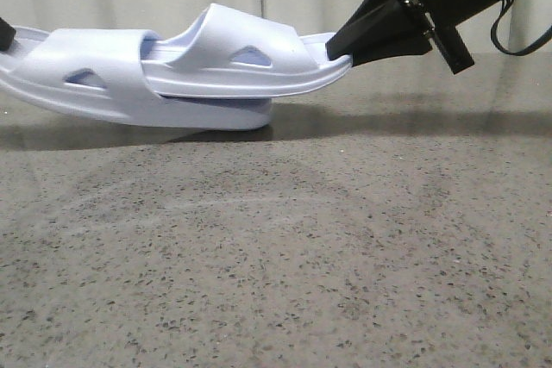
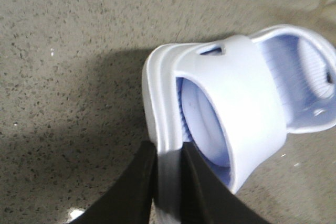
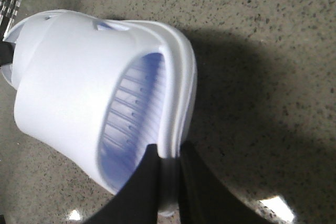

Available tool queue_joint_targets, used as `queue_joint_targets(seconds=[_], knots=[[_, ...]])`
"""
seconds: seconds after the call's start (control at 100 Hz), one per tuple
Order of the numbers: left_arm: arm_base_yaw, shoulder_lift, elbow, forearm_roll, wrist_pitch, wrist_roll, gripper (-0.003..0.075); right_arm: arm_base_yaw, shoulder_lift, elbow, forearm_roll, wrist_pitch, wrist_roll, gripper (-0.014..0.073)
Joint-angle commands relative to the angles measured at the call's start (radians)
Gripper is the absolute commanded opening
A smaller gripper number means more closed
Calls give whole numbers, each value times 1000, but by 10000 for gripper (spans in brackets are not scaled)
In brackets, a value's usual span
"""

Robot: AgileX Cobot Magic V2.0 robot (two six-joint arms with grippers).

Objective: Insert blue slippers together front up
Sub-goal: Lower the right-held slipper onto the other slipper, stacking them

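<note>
- Currently both blue slippers [image 1: 172,66] sit at the far left of the speckled bench [image 1: 285,247], one pushed partway under the other's strap, soles down, straps up.
- Right claw [image 1: 348,59] is clamped on the rim of the upper slipper [image 1: 250,49] at its trailing end; the right wrist view shows both fingers [image 3: 142,182] pinching the thin edge wall.
- Left claw [image 2: 168,182] is likewise closed on the rim of the lower slipper [image 1: 95,84]; in the front view it is almost out of frame at the left edge.
- Upper slipper is tilted, its gripped end raised off the bench, its heel tucked inside the lower one's strap.
- Risk 1: both grips are on narrow, soft foam lips. Any push along the sole could let the rim squirm out of the fingers, and the slipper drops or twists.
- Risk 2: the heel could jam against the ribbed footbed or the strap underside. Foam on foam looks grippy to me; more force would likely buckle the upper sole rather than slide it.
- Risk 3: if the two arms push at slightly different angles, the lower slipper may skate across the bench or roll onto its side.
- Risk 4: I'd guess the strap stretches and springs the upper slipper back out if either claw lets go too soon.
- How deep the heel is seated can't be read; the strap hides it.
</note>
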Motion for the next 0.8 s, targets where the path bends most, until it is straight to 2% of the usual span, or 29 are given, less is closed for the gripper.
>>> queue_joint_targets(seconds=[0.0, 0.18, 0.27, 0.34, 0.42, 0.56, 0.79], knots=[[-34, -35, -26, -33, 20, 8, 16, 3, -54, -31, 46, 58, -6, -90], [-34, -35, -26, 20, -49, 8, 18, 3, -54, -31, 46, 54, -1, -82], [-34, -35, -26, 35, -72, 8, 28, 3, -54, -31, 46, 42, -1, -24], [-34, -34, -26, 41, -88, 11, 80, 3, -54, -31, 46, 33, 1, 43], [-34, -31, -26, 52, -106, 17, 183, 3, -54, -31, 46, 24, 9, 102], [-32, -29, -26, 54, -134, 20, 343, 1, -55, -31, 46, 12, 9, 109], [7, -35, -53, 48, -136, 45, 359, -76, -108, -31, 44, 5, 9, 109]])
